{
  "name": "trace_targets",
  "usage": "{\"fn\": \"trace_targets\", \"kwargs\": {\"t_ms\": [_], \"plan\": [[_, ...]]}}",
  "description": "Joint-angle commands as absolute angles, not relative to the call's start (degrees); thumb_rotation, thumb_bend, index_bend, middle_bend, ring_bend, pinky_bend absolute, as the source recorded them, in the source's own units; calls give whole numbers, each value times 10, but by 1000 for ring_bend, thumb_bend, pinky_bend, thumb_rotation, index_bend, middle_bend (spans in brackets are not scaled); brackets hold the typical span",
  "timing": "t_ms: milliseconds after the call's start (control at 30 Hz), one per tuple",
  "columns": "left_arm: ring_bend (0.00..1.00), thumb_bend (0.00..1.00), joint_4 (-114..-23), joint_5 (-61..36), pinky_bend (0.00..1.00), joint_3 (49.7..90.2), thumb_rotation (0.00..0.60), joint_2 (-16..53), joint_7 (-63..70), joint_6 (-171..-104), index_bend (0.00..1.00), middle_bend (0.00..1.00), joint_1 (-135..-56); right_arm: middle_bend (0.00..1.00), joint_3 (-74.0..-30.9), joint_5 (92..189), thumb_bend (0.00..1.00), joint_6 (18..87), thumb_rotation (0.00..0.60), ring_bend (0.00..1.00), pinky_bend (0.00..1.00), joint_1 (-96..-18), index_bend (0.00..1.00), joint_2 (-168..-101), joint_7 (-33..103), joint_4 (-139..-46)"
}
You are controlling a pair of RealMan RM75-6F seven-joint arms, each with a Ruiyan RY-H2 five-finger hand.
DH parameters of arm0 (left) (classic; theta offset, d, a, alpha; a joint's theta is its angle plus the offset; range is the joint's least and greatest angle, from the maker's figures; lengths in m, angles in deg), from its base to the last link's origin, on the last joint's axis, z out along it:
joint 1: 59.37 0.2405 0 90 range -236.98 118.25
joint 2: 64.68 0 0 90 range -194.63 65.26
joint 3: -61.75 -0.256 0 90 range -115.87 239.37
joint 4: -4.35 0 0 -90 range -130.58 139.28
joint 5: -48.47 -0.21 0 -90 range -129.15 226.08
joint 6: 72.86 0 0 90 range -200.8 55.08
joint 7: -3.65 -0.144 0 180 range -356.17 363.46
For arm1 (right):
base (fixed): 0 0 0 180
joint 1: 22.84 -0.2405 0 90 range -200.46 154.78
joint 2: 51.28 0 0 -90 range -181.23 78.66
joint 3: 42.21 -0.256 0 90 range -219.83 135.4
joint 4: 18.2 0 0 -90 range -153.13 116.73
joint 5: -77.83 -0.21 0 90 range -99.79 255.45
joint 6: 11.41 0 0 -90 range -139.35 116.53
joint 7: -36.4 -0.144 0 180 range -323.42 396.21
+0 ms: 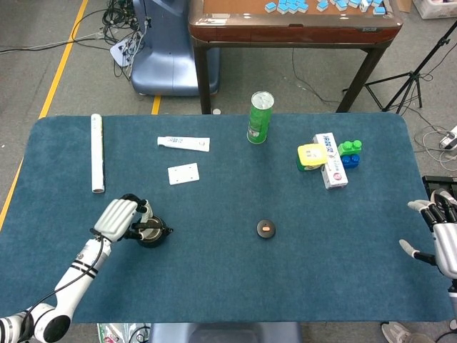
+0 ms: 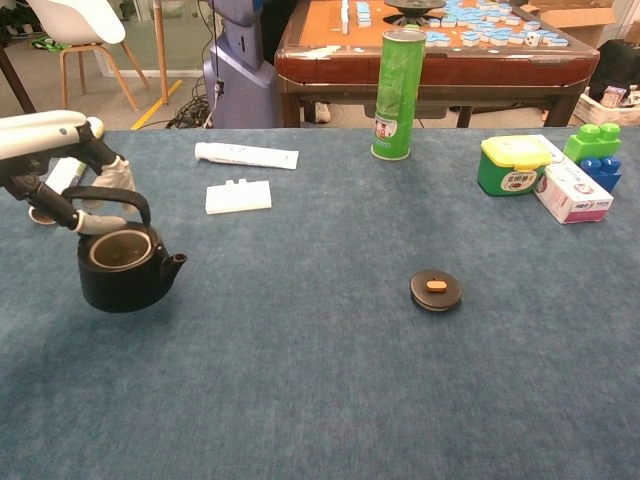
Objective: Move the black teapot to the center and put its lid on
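The left hand (image 2: 70,185) has its fingers curled around the arched handle of the black teapot (image 2: 125,270), which sits open-topped over the table's (image 1: 214,279) left side, nearer the front edge than the back; from the chest view it looks lifted slightly clear of the blue cloth, spout pointing toward the middle. Its lid (image 2: 436,290), a flat black disc with an orange knob, lies on the cloth near the middle of the table, well apart from the pot. The right hand (image 1: 441,236) hangs just past the right edge, fingers spread and holding nothing. Along the back edge stand a green can (image 1: 260,118), a white tube (image 1: 183,143) and a yellow-lidded tub (image 1: 311,157) beside a white box (image 1: 330,161).
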State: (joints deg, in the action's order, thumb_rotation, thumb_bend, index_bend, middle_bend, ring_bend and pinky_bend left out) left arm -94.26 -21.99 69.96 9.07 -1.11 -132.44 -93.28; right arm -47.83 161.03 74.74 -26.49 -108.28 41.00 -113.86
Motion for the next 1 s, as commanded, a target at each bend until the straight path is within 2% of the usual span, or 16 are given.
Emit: {"fn": "trace_targets", "kwargs": {"t_ms": [33,333,1000], "plan": [[357,262,-948,-218,199,709,600,91,-15,-1320,792,480,-942,281,-478,1610,169,748,600,112,176,-264,277,-1083,409,-1137],[357,262,-928,-192,199,740,600,120,-23,-1285,793,481,-986,281,-477,1608,169,751,600,111,176,-260,277,-1083,406,-1135],[358,261,-869,-139,199,764,600,210,-53,-1236,795,480,-1066,281,-477,1598,169,749,600,111,176,-254,277,-1082,402,-1131]]}}
